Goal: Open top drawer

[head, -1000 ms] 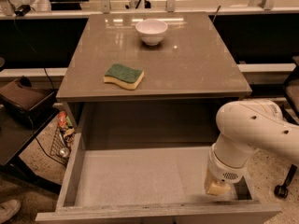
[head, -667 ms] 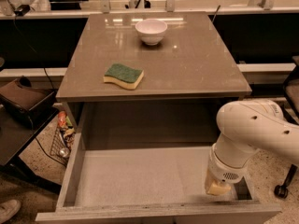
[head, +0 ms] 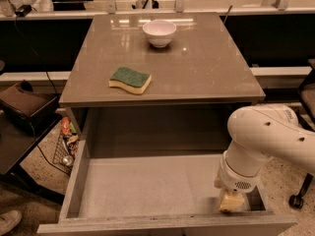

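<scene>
The top drawer (head: 147, 191) is shown pulled wide out at 6 o'clock below the surface (head: 206, 68), the gripper (head: 231, 201) set in its 5 o'clock corner; whether anything is gripped cannot be told

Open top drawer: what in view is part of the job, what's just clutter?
Job:
- top drawer, standing pulled out
- gripper, low inside the drawer's front right corner

Lying about:
- green-and-yellow sponge, on the tabletop
- white bowl, at the tabletop's far edge
</scene>
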You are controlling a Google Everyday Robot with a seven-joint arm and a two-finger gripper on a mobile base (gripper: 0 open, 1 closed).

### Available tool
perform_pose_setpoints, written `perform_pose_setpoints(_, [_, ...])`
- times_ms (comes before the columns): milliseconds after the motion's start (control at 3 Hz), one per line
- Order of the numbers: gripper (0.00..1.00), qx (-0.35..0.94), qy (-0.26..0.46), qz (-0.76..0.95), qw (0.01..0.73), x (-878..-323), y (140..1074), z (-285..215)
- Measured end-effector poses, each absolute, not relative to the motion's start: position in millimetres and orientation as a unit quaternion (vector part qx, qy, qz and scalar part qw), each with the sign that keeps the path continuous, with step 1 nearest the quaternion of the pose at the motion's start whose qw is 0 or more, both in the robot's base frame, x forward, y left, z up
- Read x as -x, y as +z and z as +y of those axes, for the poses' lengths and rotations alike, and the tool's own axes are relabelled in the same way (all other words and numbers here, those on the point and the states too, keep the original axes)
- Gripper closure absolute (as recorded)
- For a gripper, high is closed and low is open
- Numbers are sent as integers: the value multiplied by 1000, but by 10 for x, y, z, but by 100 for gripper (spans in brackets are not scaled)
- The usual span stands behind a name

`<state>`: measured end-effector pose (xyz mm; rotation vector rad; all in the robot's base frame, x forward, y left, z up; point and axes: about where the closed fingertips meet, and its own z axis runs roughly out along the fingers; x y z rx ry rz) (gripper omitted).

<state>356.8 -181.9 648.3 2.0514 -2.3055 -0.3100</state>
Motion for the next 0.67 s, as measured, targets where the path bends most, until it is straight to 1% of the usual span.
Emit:
perform_pose_setpoints(333, [0,-661,-99,-743,20,-3564,6487,-1821])
perform_pose_setpoints(667, [0,-661,-99,-743,20,-3564,6487,-1821])
